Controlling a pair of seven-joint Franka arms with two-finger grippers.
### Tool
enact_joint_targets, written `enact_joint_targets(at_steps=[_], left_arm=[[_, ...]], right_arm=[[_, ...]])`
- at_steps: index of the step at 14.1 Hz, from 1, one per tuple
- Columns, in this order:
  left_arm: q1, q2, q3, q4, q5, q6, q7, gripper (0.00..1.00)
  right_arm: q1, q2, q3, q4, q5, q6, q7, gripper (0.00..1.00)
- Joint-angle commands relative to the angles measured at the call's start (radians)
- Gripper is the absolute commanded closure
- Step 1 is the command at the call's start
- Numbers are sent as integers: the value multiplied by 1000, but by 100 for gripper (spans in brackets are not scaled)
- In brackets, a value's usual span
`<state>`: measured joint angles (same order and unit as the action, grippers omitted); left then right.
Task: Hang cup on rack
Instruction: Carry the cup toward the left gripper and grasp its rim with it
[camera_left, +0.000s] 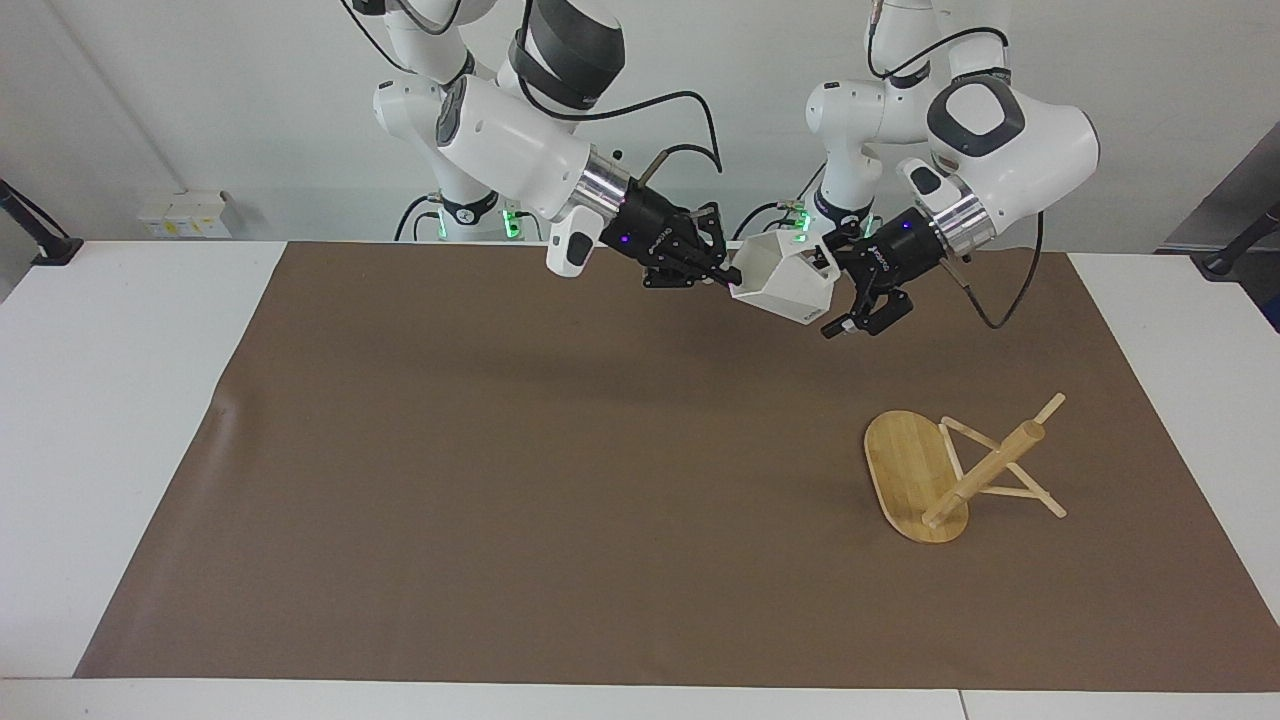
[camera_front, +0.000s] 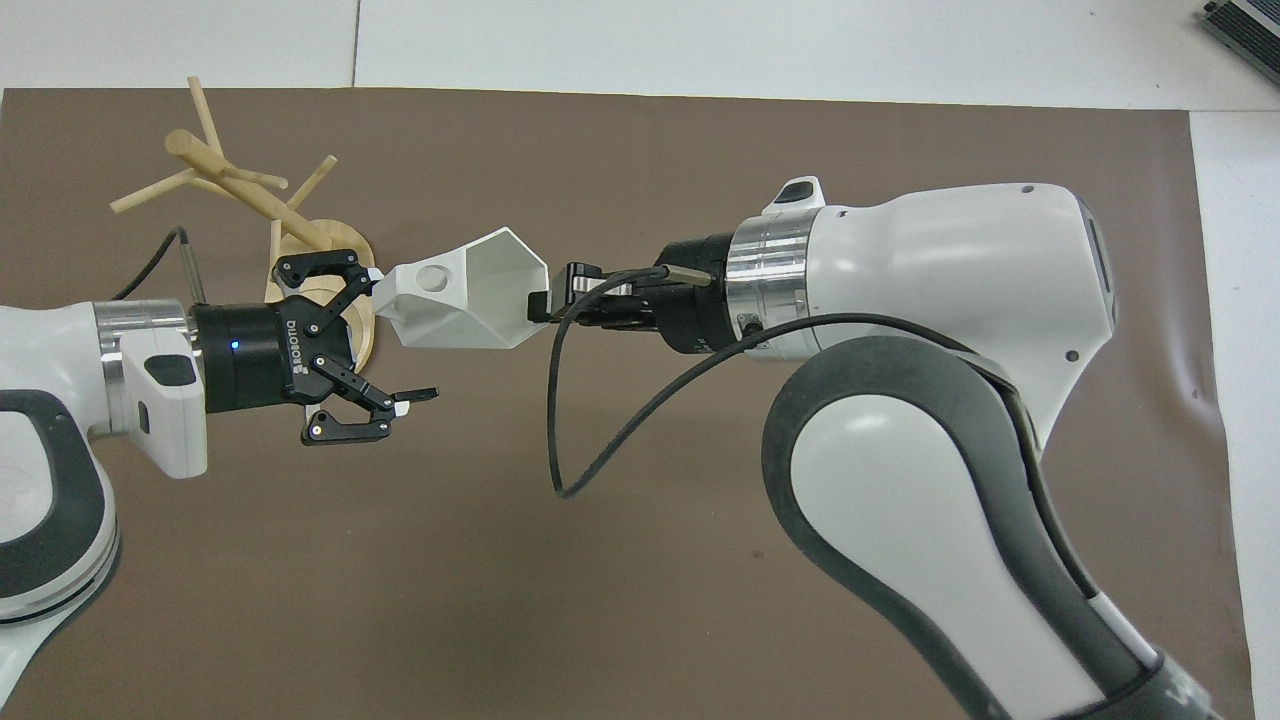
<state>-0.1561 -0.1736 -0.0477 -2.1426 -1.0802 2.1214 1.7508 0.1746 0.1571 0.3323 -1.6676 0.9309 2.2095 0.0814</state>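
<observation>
**Handover in mid-air: seat the cup before letting go**

Facing view: the right pincer (camera_left: 722, 279), clamped on the rim of the white faceted cup (camera_left: 783, 283), holds it aloft over the brown mat (camera_left: 500, 480) near the surface's robot-side edge. The left pincer (camera_left: 845, 305), spread wide, sits at the cup's handle end. The bamboo rack (camera_left: 955, 470) stands upright toward the left arm's end.

Overhead view: one left fingertip (camera_front: 372, 276) meets the cup's handle block (camera_front: 432, 292). The left pincer should probably straddle that block squarely and close firmly before the right releases.
</observation>
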Motion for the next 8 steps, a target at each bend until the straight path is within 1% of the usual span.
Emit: enact_joint_targets(at_steps=[1,3,8], left_arm=[[-20,-12,11,-13,-56,60,27,0],[-34,-11,8,-7,-101,69,24,0],[-36,5,8,18,-119,75,19,0]], right_arm=[[-12,-2,5,-9,48,18,-37,100],[-15,-2,5,-11,49,27,-37,100],[-17,-1,5,-11,49,44,-35,100]])
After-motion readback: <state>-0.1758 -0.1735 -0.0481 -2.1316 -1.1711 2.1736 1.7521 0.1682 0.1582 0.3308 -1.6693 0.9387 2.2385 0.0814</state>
